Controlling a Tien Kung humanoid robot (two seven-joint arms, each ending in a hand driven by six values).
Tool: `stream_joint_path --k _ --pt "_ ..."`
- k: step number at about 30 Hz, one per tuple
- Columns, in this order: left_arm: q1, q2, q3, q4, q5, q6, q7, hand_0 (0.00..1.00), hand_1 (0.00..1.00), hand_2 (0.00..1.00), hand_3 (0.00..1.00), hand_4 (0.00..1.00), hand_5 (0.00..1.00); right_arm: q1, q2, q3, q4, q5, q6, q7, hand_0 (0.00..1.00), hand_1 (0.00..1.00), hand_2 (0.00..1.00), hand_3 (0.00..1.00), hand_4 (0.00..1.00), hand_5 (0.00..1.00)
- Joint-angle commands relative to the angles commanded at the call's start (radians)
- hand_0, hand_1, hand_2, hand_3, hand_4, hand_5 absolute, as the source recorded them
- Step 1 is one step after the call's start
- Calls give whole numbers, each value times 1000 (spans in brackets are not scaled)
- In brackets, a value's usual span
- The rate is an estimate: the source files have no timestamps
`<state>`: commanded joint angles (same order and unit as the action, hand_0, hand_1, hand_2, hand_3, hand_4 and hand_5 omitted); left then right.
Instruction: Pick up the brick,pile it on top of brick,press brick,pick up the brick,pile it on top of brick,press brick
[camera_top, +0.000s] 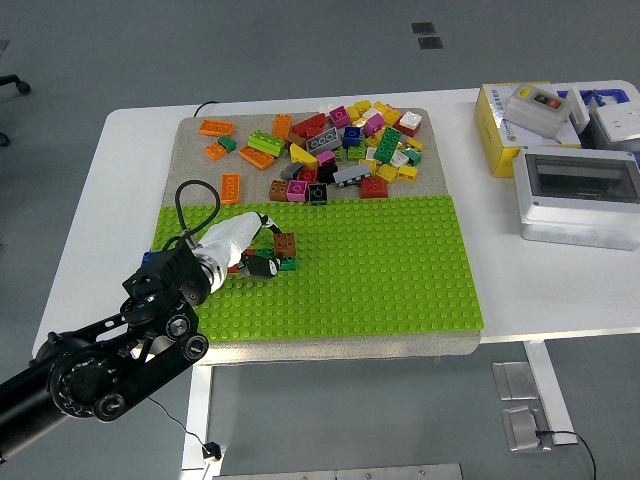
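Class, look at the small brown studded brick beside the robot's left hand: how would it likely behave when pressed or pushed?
The small brown studded brick looks like rigid moulded plastic, so it probably won't flex. It's small, so likely light. It seems to sit on the green brick under the left hand, so a sideways push might dislodge it.

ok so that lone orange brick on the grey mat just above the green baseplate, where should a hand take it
The orange brick lies flat, studs up, with its long axis running away from the robot. Probably best to come from above and pinch its two long sides, at mid-length. Mat shows bare on both sides, so fingers should fit. The left hand is nearest, at the brown brick just below.
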<state>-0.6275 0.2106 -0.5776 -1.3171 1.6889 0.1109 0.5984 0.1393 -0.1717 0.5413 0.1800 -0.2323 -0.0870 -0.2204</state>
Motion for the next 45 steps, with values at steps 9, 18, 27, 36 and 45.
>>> stream_joint_path --k 9,18,27,36,45 --pt "-2 -4 14 35 -11 4 -19 970 910 890 572 565 209 -1 1 -5 0 4 1 3 709 669 692 779 614 998" --pt "-7 -9 24 60 3 9 -46 970 910 890 574 563 210 -1 2 -17 0 16 2 9 709 669 693 779 614 998" --pt "-6 -10 23 64 17 4 -51 969 911 890 574 563 212 -1 2 -28 0 26 3 12 707 664 692 779 614 998" --pt "-8 -10 22 66 39 0 -61 969 912 891 575 561 209 -1 2 -28 0 25 3 12 708 664 692 780 613 998" --pt "-10 -10 24 63 53 -3 -69 968 912 894 575 561 206 -2 3 -22 0 17 4 9 708 663 691 779 613 998"
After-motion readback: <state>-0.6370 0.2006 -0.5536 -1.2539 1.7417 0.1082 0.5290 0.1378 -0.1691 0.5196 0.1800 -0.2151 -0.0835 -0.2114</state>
